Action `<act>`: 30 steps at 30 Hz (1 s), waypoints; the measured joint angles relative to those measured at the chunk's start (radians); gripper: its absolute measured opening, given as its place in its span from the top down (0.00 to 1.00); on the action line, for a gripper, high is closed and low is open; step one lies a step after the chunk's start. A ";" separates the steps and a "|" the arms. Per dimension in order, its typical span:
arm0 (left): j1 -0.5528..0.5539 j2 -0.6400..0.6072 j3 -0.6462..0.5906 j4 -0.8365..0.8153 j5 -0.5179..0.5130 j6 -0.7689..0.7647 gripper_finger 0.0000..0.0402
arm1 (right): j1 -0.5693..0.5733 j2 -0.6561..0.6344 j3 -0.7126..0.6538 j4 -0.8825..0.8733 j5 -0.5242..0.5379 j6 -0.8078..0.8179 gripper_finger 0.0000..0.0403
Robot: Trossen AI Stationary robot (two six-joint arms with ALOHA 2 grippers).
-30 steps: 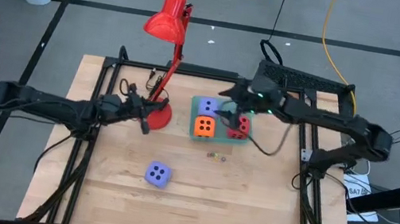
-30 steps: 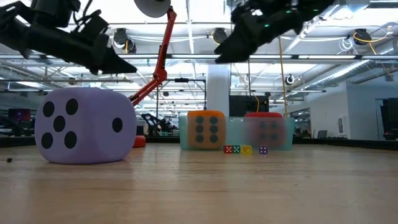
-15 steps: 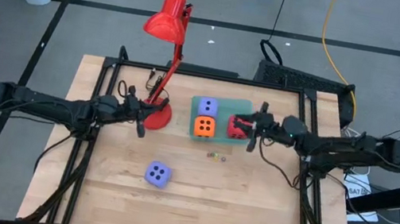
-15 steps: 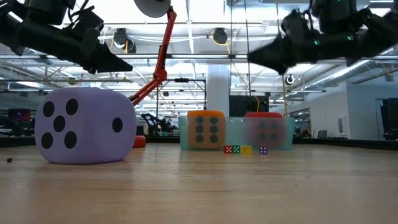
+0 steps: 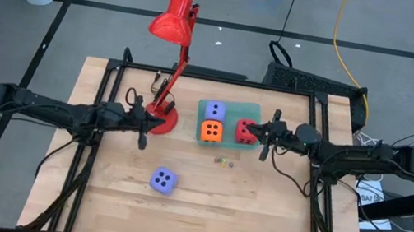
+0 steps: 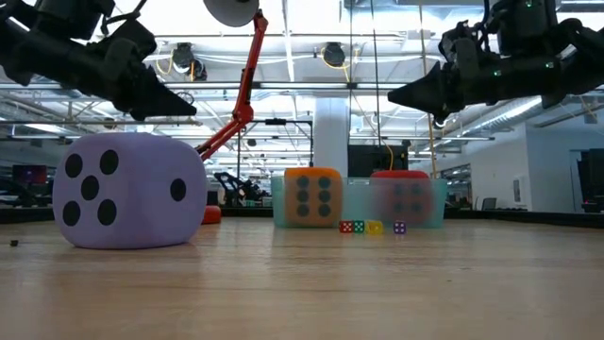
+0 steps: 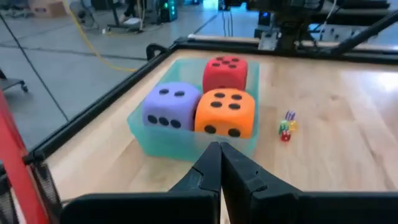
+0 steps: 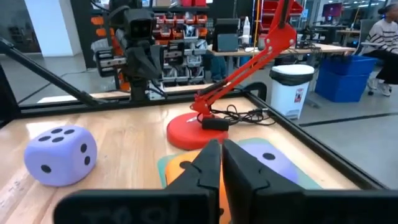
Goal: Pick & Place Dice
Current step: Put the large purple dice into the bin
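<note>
surface (image 5: pixel 258 216) of pale wood carries a red desk lamp (image 5: pixel 167 60) at the back, its round base just beside the teal tray (image 5: pixel 235 107). tray holds three dice: lavender (image 5: pixel 215 111), orange (image 5: pixel 210 131), red (image 5: pixel 246 130). second lavender die (image 5: pixel 163 181) sits alone, well apart toward the front. tiny coloured specks (image 5: pixel 223 162) lie near the tray. left hand (image 5: pixel 143 127), pinched closed and empty, hovers by the lamp base; right hand (image 5: pixel 265 138), closed and empty, beside the red die.

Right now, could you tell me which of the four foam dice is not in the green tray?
The lavender-blue foam die lying alone on the bare wooden table, nearer its front edge.
</note>
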 joint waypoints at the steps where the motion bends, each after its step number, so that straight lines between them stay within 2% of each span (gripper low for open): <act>1: -0.001 -0.003 0.000 0.006 0.000 0.001 0.99 | 0.003 0.000 0.000 0.002 0.001 0.002 0.98; 8: -0.008 -0.022 0.000 -0.005 0.047 0.030 0.99 | 0.053 0.000 0.000 0.043 0.000 -0.059 0.99; 13: -0.008 -0.021 0.000 -0.028 0.138 0.012 0.99 | 0.098 0.000 0.003 0.066 0.000 -0.111 0.99; 17: -0.009 -0.022 0.000 0.017 0.219 0.025 0.99 | 0.140 0.000 0.020 0.063 0.003 -0.143 0.99; 21: -0.050 -0.036 0.000 -0.135 0.343 0.028 0.99 | 0.178 0.000 0.028 0.060 0.003 -0.144 0.99; 24: -0.112 -0.056 0.019 -0.269 0.346 0.004 0.99 | 0.189 0.000 0.039 0.057 0.008 -0.142 0.99; 30: -0.293 -0.039 0.096 -0.379 0.181 -0.090 0.99 | 0.187 0.000 0.043 0.008 0.038 -0.110 0.99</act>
